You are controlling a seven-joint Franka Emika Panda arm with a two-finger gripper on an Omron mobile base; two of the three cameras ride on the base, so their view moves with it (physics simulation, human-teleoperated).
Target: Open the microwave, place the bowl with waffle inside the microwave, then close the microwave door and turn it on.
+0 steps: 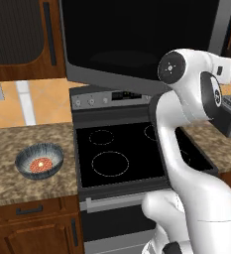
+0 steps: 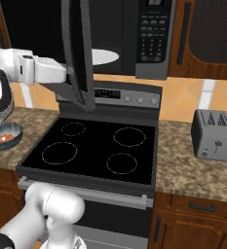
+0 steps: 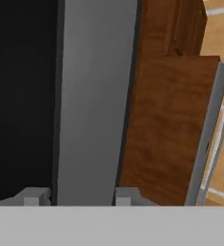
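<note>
Right up close in the hand view, 2 small grey fingertips (image 3: 36, 197) stand either side of the grey frame of the microwave door (image 3: 92, 96), black glass to its left and brown wooden cabinet (image 3: 166, 125) to its right. The gripper (image 3: 77, 198) sits with its fingers apart across that frame edge; whether they actually press on it I cannot tell.

From the right base view the door (image 2: 78, 53) is swung well out from the microwave (image 2: 134, 34), its edge facing the room, and the white arm reaches in from the left to meet it. Behind it the white turntable (image 2: 103, 57) shows inside the open cavity, with the button panel (image 2: 154, 29) at the right.

Over on the left counter (image 1: 8, 173), well apart from the microwave, sits the bowl (image 1: 39, 160) with the waffle (image 1: 40, 164) lying in it. Black stove (image 1: 117, 154) with 4 burner rings lies between that counter and the right one, where a grey toaster (image 2: 213, 134) stands.
</note>
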